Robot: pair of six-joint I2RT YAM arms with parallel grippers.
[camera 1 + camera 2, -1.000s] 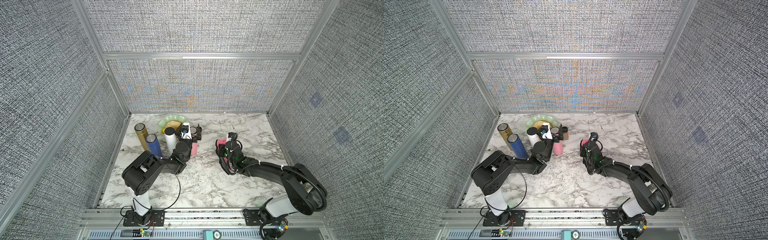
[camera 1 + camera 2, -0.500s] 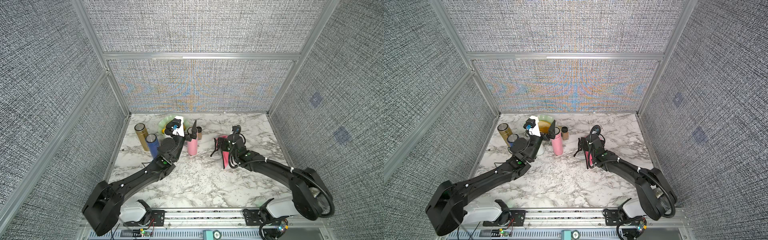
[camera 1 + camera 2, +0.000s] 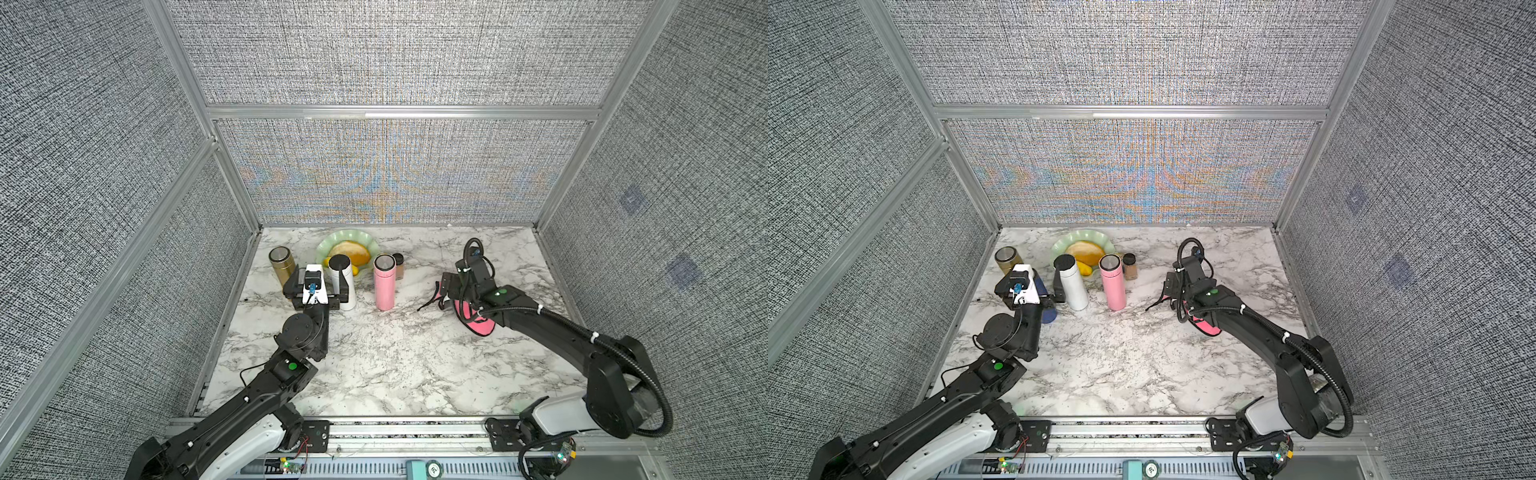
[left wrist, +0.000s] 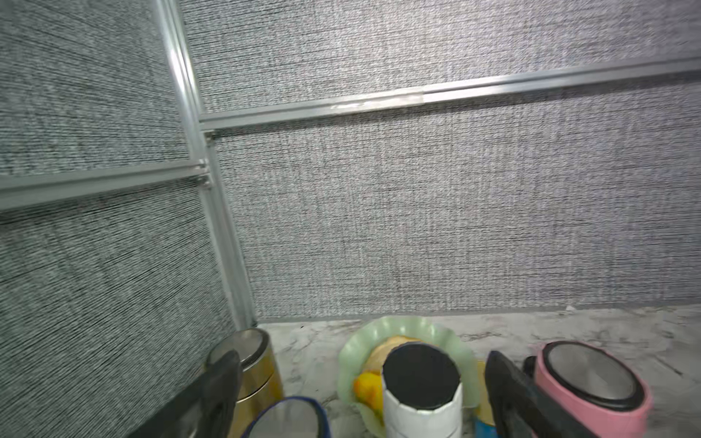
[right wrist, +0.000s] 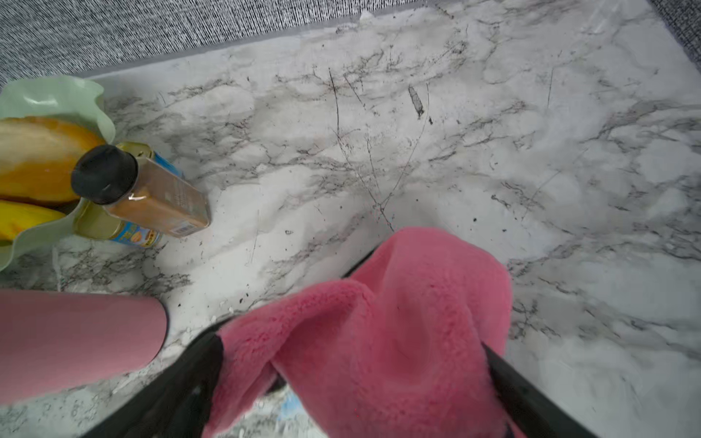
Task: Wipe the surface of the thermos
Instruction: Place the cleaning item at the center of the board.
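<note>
Hanging slack above the table (image 3: 395, 365): pink cloth (image 5: 379, 333), bunched between the fingers of the right gripper (image 5: 352, 341). Its jaws stand wide apart and pinch nothing.

Nearest item: pink thermos (image 3: 384, 284), upright, long axis vertical. It stands to the robot's left of the cloth, apart from it, with bare marble between.

Same row, further left: white thermos (image 3: 345, 286), blue thermos (image 3: 1045, 305), gold thermos (image 3: 281, 266), all upright. Which one is to be wiped cannot be told.

Left gripper (image 4: 362, 364): jaws likewise spread and empty, at lid height, with the white and blue thermoses framed between its fingers. Contact cannot be told.

Judgement: the right arm is nearer the cloth, the left nearer the thermoses. A wipe likely needs the cloth pinched, carried leftward, and stroked along a vertical side.

Behind the row: green plate (image 3: 328, 245) of yellow fruit, spice jar (image 3: 398, 266), can (image 5: 113, 227).

Surface: white marble, grey-veined, speckled.

Room: grey woven panels in aluminium framing on three sides.
</note>
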